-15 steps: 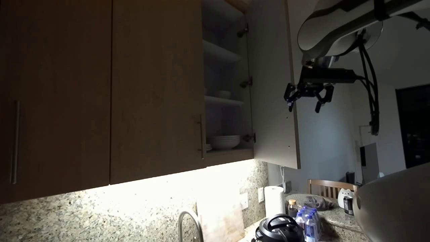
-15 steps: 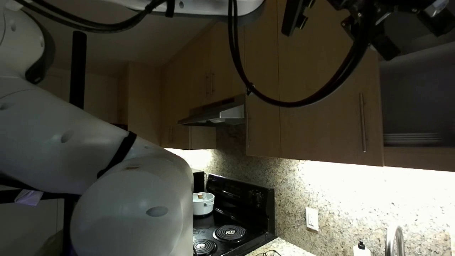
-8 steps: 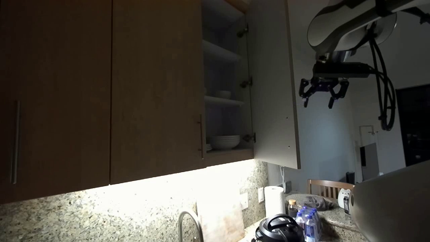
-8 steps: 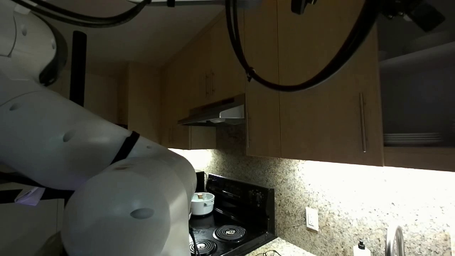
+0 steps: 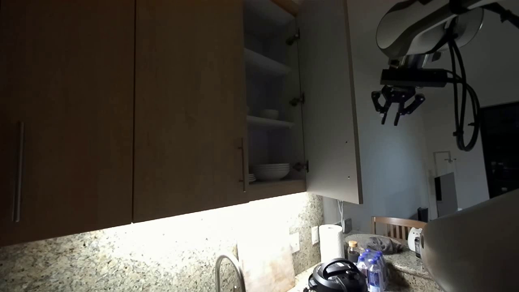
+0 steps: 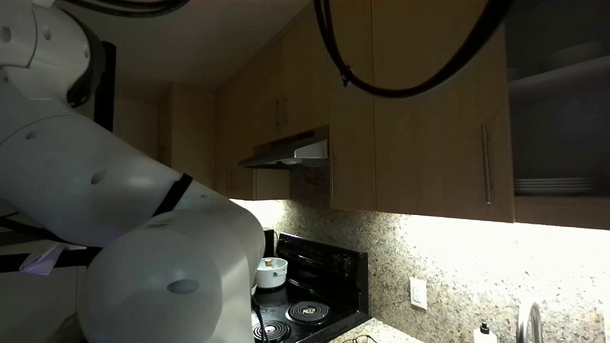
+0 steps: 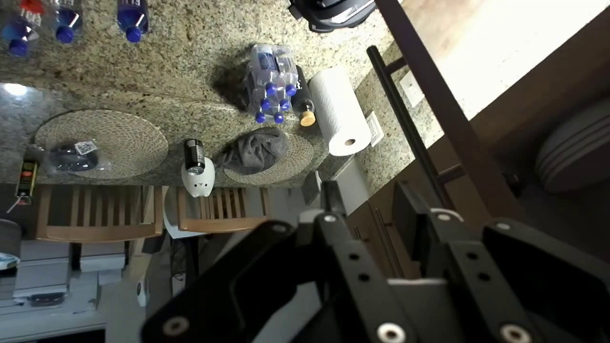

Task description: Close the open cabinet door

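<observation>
A: Where's the cabinet door (image 5: 330, 101)?
B: In an exterior view it's swung wide, inner face showing, shelves (image 5: 271, 122) exposed; gripper (image 5: 390, 121) hangs out past its free edge, fingers (image 5: 384, 117) parted by a narrow gap, nothing held
A: Touching?
B: Looks apart, depth unclear; biggest worry is the push: misjudge reach and the fingers slip by the edge, go inside and hit the bowls (image 5: 271, 172); push near the hinges (image 5: 297, 100) and force climbs
A: Cables?
B: In an exterior view a cable loop (image 6: 405, 92) hangs in front of the closed doors (image 6: 433, 166), our door and gripper both out of frame; on a closing sweep I'd expect a snag risk at the neighbouring handle (image 6: 486, 164)
A: Wrist view?
B: Bar handle (image 7: 402, 109) of our door runs close to the fingers, can't tell if it touches; a finger hooked behind it would drag the door wider or jam
A: So aim for flat outer face, off the bar?
B: Yes, my call, near the free edge and slow; too quick and it slams, bowls rattle, or it bounces back out
</observation>
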You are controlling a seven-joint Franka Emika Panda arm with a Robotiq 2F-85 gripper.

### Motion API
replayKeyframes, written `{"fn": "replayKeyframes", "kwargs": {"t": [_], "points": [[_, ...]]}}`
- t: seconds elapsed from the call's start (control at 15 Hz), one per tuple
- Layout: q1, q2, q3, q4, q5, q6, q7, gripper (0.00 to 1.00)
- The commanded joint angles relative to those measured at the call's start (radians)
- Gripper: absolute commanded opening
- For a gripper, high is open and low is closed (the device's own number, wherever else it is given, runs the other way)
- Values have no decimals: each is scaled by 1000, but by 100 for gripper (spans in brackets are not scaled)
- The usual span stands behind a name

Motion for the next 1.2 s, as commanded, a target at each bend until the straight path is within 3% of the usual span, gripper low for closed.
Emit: {"fn": "replayKeyframes", "kwargs": {"t": [0.0, 0.13, 0.47, 0.8, 1.13], "points": [[-31, 65, 27, 53, 40, 47, 94, 5], [-54, 81, 41, 60, 35, 95, 151, 0], [-116, 111, 72, 59, 17, 218, 243, 0], [-147, 127, 91, 55, 21, 281, 225, 0], [-135, 130, 84, 53, 17, 306, 177, 0]]}}
